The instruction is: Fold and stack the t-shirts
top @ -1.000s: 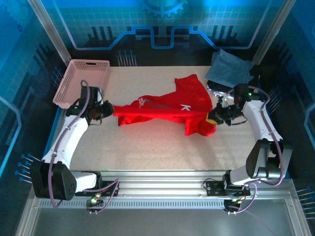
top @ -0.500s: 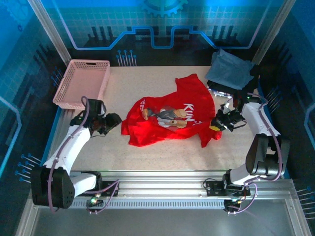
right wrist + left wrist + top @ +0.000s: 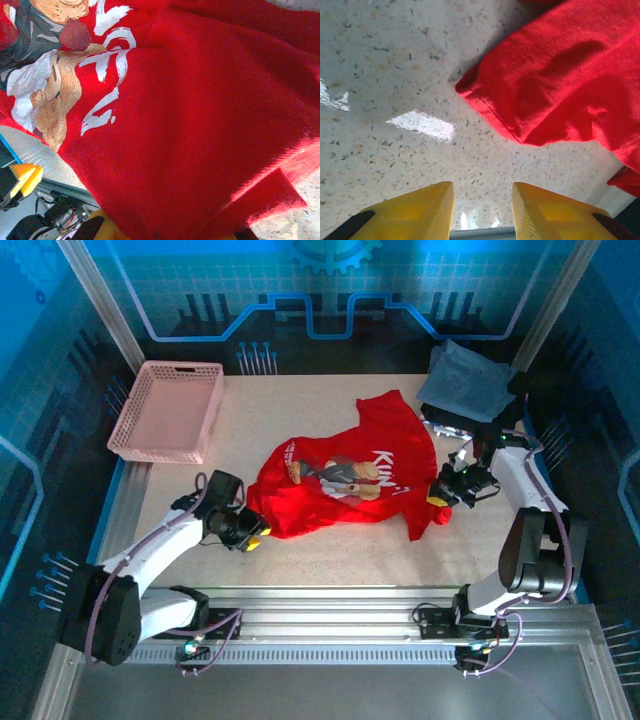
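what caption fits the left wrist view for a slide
Open left pincer poised over the speckled table beside the red t-shirt.

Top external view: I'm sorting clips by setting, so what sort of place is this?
Probably a robot lab work cell: a speckled beige tabletop, silver aluminium frame rails, and blue circuit-patterned backdrop panels around it.

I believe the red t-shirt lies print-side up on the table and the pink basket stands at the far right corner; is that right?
Not quite. The top external view shows the pink basket at the far left corner; the far right corner holds a folded grey-blue shirt. The red t-shirt does lie print-side up on the table.
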`<act>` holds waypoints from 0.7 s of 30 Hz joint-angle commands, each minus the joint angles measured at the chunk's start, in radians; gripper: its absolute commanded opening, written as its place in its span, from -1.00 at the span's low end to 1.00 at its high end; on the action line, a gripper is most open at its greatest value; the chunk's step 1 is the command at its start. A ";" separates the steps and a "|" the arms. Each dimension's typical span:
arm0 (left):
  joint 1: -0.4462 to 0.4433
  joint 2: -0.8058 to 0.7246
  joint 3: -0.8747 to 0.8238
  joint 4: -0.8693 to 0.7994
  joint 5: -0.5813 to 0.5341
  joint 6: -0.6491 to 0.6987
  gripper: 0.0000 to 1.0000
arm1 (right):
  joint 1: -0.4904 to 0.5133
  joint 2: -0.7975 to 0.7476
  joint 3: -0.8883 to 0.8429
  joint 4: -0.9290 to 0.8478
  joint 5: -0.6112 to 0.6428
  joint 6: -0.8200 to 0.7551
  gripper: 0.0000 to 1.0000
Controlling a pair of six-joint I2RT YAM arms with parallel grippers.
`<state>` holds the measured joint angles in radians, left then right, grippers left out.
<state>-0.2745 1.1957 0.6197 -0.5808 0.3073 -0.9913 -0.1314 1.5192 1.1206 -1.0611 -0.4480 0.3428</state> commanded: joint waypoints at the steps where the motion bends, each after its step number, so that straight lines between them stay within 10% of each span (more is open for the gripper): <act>1: -0.015 0.060 -0.003 0.041 -0.017 -0.063 -0.30 | -0.013 0.007 0.002 0.002 0.000 -0.002 -1.00; 21: -0.026 0.239 -0.004 0.185 -0.082 -0.139 -0.55 | -0.011 -0.010 -0.039 0.029 -0.032 -0.010 -1.00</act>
<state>-0.2916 1.4044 0.6182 -0.4107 0.2390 -1.1252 -0.1322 1.5208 1.0916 -1.0340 -0.4538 0.3389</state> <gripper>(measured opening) 0.247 0.064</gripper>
